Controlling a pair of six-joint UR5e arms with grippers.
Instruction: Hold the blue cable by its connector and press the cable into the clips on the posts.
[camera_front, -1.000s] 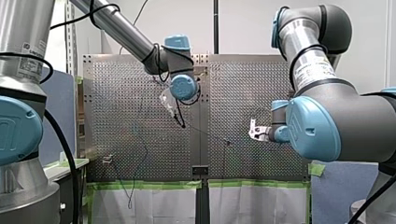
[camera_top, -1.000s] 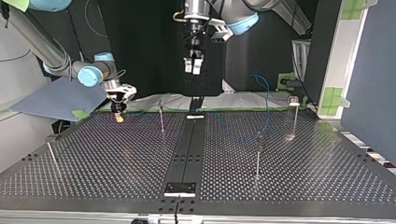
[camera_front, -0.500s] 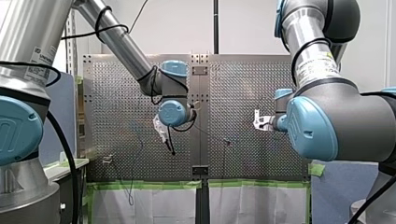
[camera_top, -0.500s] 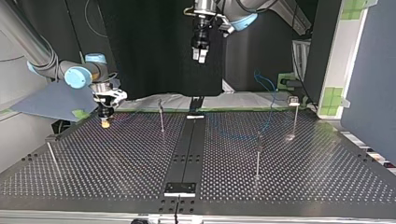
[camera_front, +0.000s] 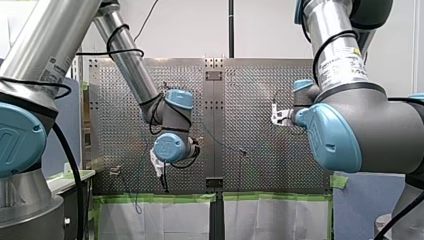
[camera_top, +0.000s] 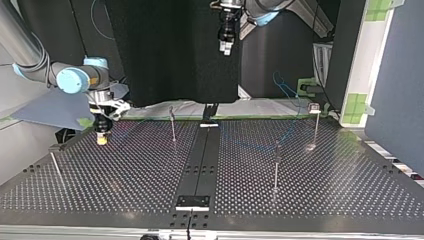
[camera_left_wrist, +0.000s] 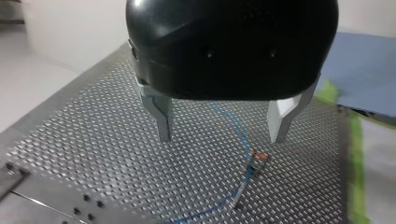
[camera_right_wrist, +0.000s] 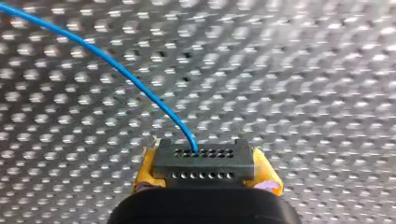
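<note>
Right gripper (camera_right_wrist: 204, 173): clamped on the connector (camera_right_wrist: 203, 158), a dark block with two rows of small holes, seated between the yellow pads (camera_right_wrist: 145, 170).
Left gripper (camera_left_wrist: 220, 139): its metal fingers (camera_left_wrist: 161, 116) stood spread wide apart with nothing between them.
Blue cable (camera_right_wrist: 116, 67): rose out of the connector's upper row of holes and curved away over the perforated table (camera_right_wrist: 303, 70).
Right wrist view alone: showed the grip itself and the spot where the cable entered the connector.
Left wrist view alone: showed the open fingers hanging above a stretch of the cable (camera_left_wrist: 243, 135) that ran past a post (camera_left_wrist: 253, 169) with an orange-and-white clip (camera_left_wrist: 259, 157). Whether the cable sat in that clip could not be told.
Top view alone: gave the heights. The right gripper (camera_top: 102, 135) pointed straight down at the view's left, its yellow tip close to the table (camera_top: 125, 190); touching or not could not be told. The left gripper (camera_top: 226, 46) hung high above the table's far edge, near the middle. Thin posts (camera_top: 276, 167) stood upright and well apart. The cable (camera_top: 287, 100) looped at the view's far right, near the post there.
Front view alone: showed how the arms bent, but not the fingers of either gripper.
Left arm (camera_front: 127, 60): slanted down from the front view's upper left to a wrist low over the left half of the table.
Right arm (camera_front: 345, 130): its elbow filled the front view's right, with the forearm reaching in toward the table.
</note>
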